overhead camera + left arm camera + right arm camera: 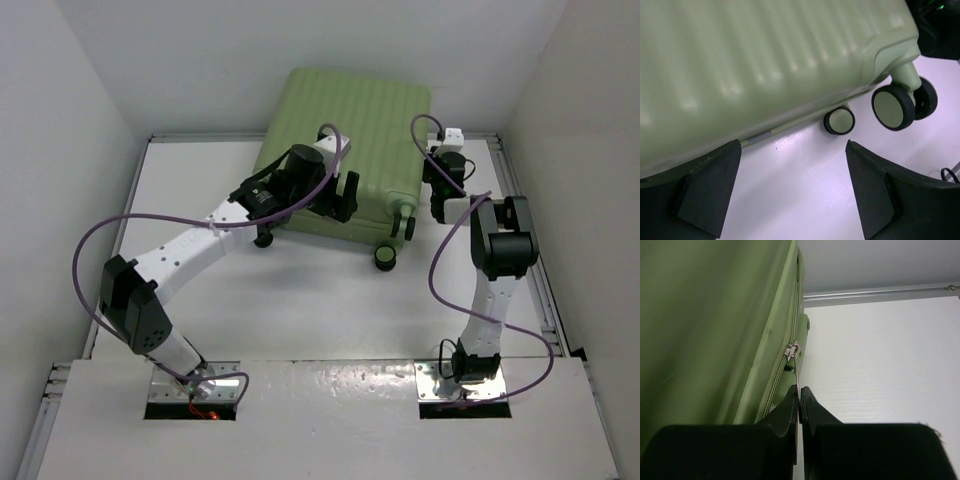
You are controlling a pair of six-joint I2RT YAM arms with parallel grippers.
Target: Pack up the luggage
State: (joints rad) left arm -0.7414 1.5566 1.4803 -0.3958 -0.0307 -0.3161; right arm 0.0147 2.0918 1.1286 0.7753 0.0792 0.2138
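Note:
The luggage (345,110) is a large light-green ribbed suitcase lying closed at the back of the white table (300,300). My left gripper (343,196) hovers at its near edge, jaws wide open with nothing between them. In the left wrist view the open left gripper (792,192) frames bare table below the ribbed shell (765,55) and its black wheels (892,107). My right gripper (426,162) is at the suitcase's right side. In the right wrist view the right gripper (800,395) is shut on the thin metal zipper pull (796,367) hanging from the slider (792,350) on the shell (705,325).
White walls enclose the table on the left, back and right. A metal rail (875,294) runs along the table's far edge. Purple cables (90,250) loop off both arms. One suitcase wheel (385,257) sticks out toward the table's middle.

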